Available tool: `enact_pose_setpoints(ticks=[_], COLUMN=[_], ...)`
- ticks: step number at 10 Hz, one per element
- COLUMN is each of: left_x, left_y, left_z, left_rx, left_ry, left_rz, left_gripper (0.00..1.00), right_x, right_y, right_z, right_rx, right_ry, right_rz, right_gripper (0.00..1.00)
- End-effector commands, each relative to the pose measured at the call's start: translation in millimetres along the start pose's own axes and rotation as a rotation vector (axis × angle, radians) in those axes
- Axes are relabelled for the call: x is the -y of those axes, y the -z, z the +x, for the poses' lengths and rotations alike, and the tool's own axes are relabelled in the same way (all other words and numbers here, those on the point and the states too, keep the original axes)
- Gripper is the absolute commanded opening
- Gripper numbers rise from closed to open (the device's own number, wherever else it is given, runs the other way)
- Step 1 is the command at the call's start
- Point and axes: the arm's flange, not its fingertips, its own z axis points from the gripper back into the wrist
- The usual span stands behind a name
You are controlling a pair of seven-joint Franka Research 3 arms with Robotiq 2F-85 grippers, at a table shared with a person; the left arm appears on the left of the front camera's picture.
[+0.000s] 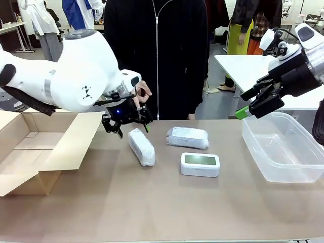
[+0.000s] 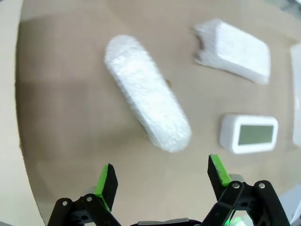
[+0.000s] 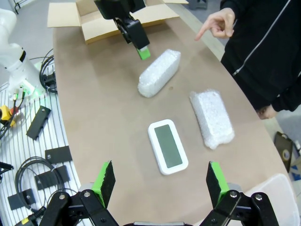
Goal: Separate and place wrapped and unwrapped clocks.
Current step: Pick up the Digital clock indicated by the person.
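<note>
Two wrapped clocks lie mid-table: one angled bundle (image 1: 142,147) (image 2: 146,113) (image 3: 160,73) and one (image 1: 187,137) (image 2: 235,49) (image 3: 211,117) behind and to its right. The unwrapped clock (image 1: 200,164) (image 2: 249,134) (image 3: 168,146), white with a grey screen, lies face up in front of them. My left gripper (image 1: 133,130) (image 2: 161,169) hovers open well above the table, not yet over the angled bundle, holding nothing. My right gripper (image 1: 250,105) (image 3: 161,172) is open and empty, raised high at the right, looking down on the clocks.
An open cardboard box (image 1: 30,147) (image 3: 108,19) sits at the table's left. A clear plastic tub (image 1: 283,147) stands at the right. A person in black stands at the far edge, one hand (image 1: 142,93) (image 3: 216,23) pointing near my left gripper.
</note>
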Motion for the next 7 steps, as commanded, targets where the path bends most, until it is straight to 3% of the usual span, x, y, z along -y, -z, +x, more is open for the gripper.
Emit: enact_pose_setpoints(ticks=[1,4,7], left_x=[30,37,37], left_y=[15,52,76], left_z=[5,11,25], left_rx=[0.015,0.012,-0.025], left_ry=[-0.077,-0.208,-0.216], left_rz=[0.108,0.131,0.131], left_gripper=[1.0,1.0,1.0], right_x=[1,1,1], right_y=[2,2,2], right_z=[-2,-2,-2], right_rx=[0.018,0.018,0.018], right_ry=[-0.007,-0.007,-0.007], right_rz=[0.022,0.022,0.022], right_gripper=[1.0,1.0,1.0])
